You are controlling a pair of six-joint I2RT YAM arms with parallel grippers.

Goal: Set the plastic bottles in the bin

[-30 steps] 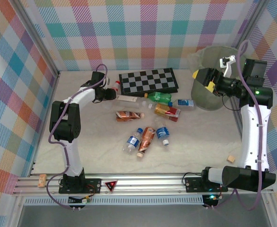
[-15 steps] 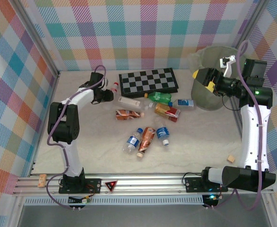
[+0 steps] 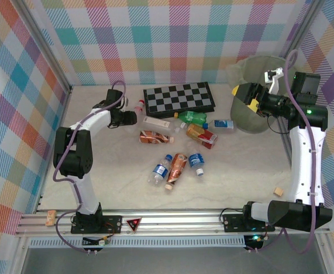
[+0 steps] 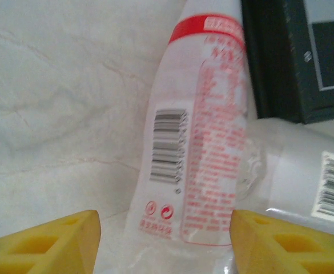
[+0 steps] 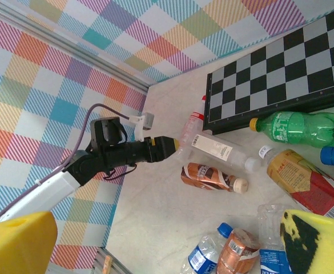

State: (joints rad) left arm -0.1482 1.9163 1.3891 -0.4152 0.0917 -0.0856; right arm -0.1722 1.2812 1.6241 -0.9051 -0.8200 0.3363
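Left pincer (image 4: 164, 224) is partly open. Its two yellow fingers (image 4: 47, 242) sit on each side of a see-through plastic bottle with a red label (image 4: 198, 131), which lies on the pale surface (image 4: 58, 85). The fingers are not squeezing it. Just beside it lies a clear bottle with a white label (image 4: 304, 177), and the flat black-and-grey checkerboard (image 4: 304, 51) is right behind them.

Seen from above, a small tan wooden block (image 3: 278, 192) sits near the front on the right. A little farther back, three bottles lie close together: a clear bottle with a blue label (image 3: 160, 170), a brown bottle (image 3: 177, 167) and a second blue-label bottle (image 3: 196, 161). Behind them lie a brown bottle on its side (image 3: 154, 138), a red-wrapped bottle (image 3: 202, 135), a green bottle (image 3: 192, 118) and a tiny blue-label bottle (image 3: 224, 124).

At the far right stands the round pale grey-green bin with a plastic bag inside (image 3: 252, 124). The right pincer (image 3: 242, 96) is up by the bin's left rim, open and holding nothing.
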